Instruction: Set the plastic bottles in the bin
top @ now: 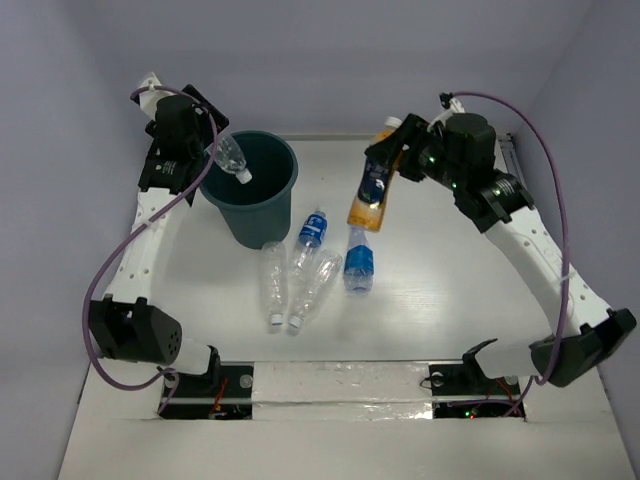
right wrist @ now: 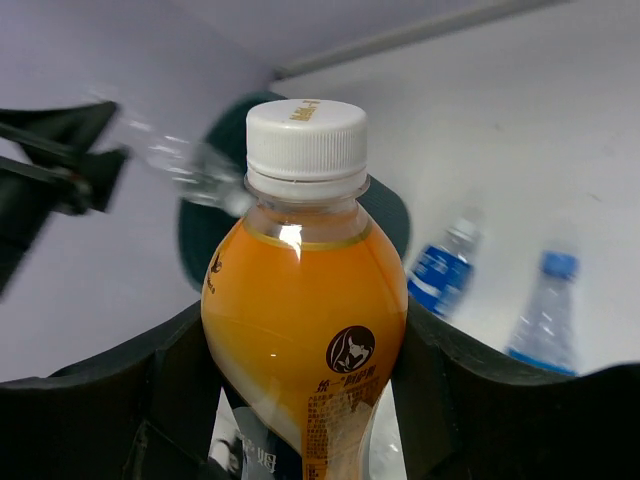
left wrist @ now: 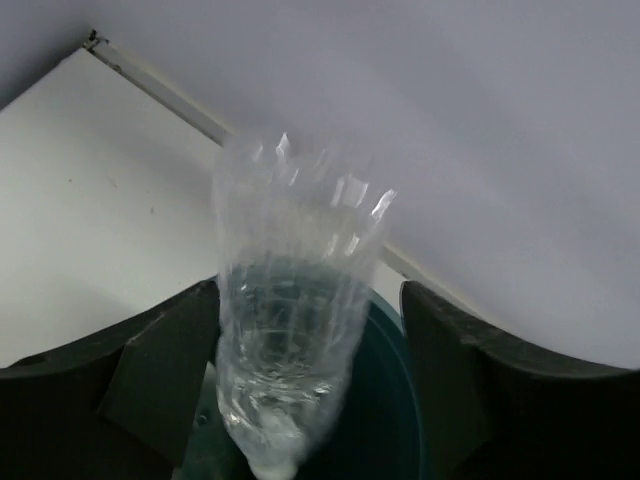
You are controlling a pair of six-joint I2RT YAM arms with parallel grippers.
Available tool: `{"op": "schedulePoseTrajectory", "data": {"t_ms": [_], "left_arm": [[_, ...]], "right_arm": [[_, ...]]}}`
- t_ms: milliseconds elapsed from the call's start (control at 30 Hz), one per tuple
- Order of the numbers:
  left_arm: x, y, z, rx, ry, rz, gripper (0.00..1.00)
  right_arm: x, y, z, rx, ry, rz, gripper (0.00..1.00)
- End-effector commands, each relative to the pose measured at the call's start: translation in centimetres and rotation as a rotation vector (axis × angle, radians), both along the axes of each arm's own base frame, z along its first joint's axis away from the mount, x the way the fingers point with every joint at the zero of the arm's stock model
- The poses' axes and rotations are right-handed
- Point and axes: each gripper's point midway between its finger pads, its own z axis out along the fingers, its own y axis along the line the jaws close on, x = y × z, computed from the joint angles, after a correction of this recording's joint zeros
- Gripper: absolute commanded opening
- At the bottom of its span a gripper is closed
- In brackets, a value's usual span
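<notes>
Top view: left gripper [top: 218, 148] has released a clear plastic bottle [top: 232, 158] cap-down over the dark teal round plastic bin [top: 255, 215].

Left wrist: jaws spread wider than the bottle, so it should drop straight in.

Right wrist: jaws pinch the orange plastic bottle [right wrist: 300, 330]; it needs carrying left over the bin before release.

The left gripper [top: 205, 140] hangs at the rim of the dark green bin [top: 240, 222], with a clear bottle [top: 232, 158] tilted cap-down over it. The right gripper [top: 392, 150] holds an orange bottle [top: 368, 205] aloft. Two blue-labelled bottles [top: 312, 228] [top: 358, 262] and two unlabelled bottles [top: 272, 283] [top: 313, 290] lie on the white table [top: 460, 290].
</notes>
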Motion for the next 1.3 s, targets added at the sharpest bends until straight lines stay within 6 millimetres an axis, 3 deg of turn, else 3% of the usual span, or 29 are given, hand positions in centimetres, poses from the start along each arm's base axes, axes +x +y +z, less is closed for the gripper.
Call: {"op": "schedulePoseTrajectory", "data": {"t_ms": [0, 33, 100, 133, 167, 267, 300, 333, 367, 400, 433, 467, 533, 567, 600, 667, 733, 767, 867, 900, 1067, 1133, 1167, 1200, 1233, 1267], "left_arm": [[-0.1, 0.7, 5.1, 0.031, -0.171, 0.026, 0.71], [-0.4, 0.6, 5.3, 0.029, -0.177, 0.017, 0.80], [-2.1, 0.1, 6.9, 0.016, -0.224, -0.024, 0.85], [-2.8, -0.5, 6.7, 0.016, -0.218, -0.046, 0.87], [-4.4, -0.8, 7.8, 0.009, -0.244, -0.074, 0.87], [-7.2, -2.0, 6.2, -0.008, -0.205, -0.150, 0.83], [-9.5, -2.0, 6.7, -0.018, -0.224, -0.166, 0.80], [-10.2, -2.6, 3.9, -0.034, -0.170, -0.189, 0.75], [-11.4, -3.6, 2.7, -0.049, -0.149, -0.236, 0.72], [-13.3, -4.0, 0.1, -0.059, -0.097, -0.262, 0.69], [-14.2, -4.5, -1.4, -0.068, -0.060, -0.286, 0.65], [-16.0, -5.6, -2.3, -0.088, -0.044, -0.339, 0.63], [-18.1, -6.6, -8.1, -0.099, 0.114, -0.386, 0.60], [-19.6, -7.5, -9.2, -0.131, 0.144, -0.438, 0.60], [-20.9, -8.3, -12.6, -0.140, 0.238, -0.470, 0.60], [-22.3, -9.1, -15.2, -0.171, 0.311, -0.516, 0.64], [-23.5, -9.9, -19.1, -0.190, 0.415, -0.544, 0.73], [-23.4, -10.6, -19.9, -0.214, 0.428, -0.574, 0.76], [-23.3, -11.3, -23.1, -0.213, 0.509, -0.581, 0.82], [-22.6, -11.4, -23.3, -0.209, 0.497, -0.578, 0.84], [-20.3, -12.1, -25.2, -0.170, 0.523, -0.582, 0.86], [-19.4, -12.4, -26.4, -0.164, 0.551, -0.581, 0.86], [-19.0, -12.3, -27.0, -0.150, 0.559, -0.567, 0.86], [-18.6, -12.5, -27.9, -0.138, 0.576, -0.568, 0.86], [-18.4, -12.5, -28.4, -0.128, 0.586, -0.563, 0.85], [-18.0, -12.0, -29.1, -0.101, 0.599, -0.538, 0.85]], "right_arm": [[1.4, 3.3, 6.9, 0.126, -0.126, 0.021, 0.61], [1.8, 4.0, 7.6, 0.138, -0.138, 0.024, 0.61], [3.1, 6.2, 9.0, 0.178, -0.156, 0.041, 0.62], [3.6, 6.9, 9.4, 0.192, -0.161, 0.041, 0.62], [4.1, 7.8, 10.2, 0.219, -0.176, 0.045, 0.62], [6.1, 10.7, 11.0, 0.257, -0.197, 0.041, 0.63], [6.5, 11.4, 11.1, 0.262, -0.202, 0.037, 0.64], [7.3, 13.1, 11.2, 0.268, -0.211, 0.037, 0.64], [8.3, 13.4, 10.9, 0.250, -0.224, -0.001, 0.65], [8.8, 14.0, 10.8, 0.241, -0.230, -0.010, 0.65], [9.0, 15.2, 10.6, 0.232, -0.232, -0.007, 0.65], [10.7, 15.7, 10.2, 0.211, -0.241, -0.040, 0.66], [11.6, 17.0, 9.8, 0.192, -0.253, -0.051, 0.67], [12.3, 18.0, 9.4, 0.181, -0.267, -0.065, 0.68], [12.4, 18.8, 9.2, 0.176, -0.272, -0.063, 0.69], [13.0, 19.5, 8.5, 0.151, -0.292, -0.076, 0.77], [13.3, 20.7, 6.7, 0.121, -0.281, -0.063, 0.83], [13.2, 21.4, 5.4, 0.096, -0.262, -0.050, 0.89], [12.9, 20.9, 5.4, 0.076, -0.268, -0.051, 0.98], [12.6, 20.6, 5.9, 0.076, -0.279, -0.052, 1.00], [9.3, 16.4, 8.6, 0.032, -0.331, -0.072, 0.95], [8.0, 14.7, 7.7, 0.013, -0.316, -0.091, 0.69], [6.4, 13.0, 5.9, -0.008, -0.301, -0.095, 0.55], [5.6, 12.1, 4.7, -0.023, -0.289, -0.093, 0.34], [4.8, 11.4, 3.3, -0.037, -0.273, -0.091, 0.30], [3.1, 9.9, 0.1, -0.074, -0.224, -0.081, 0.30]]}}
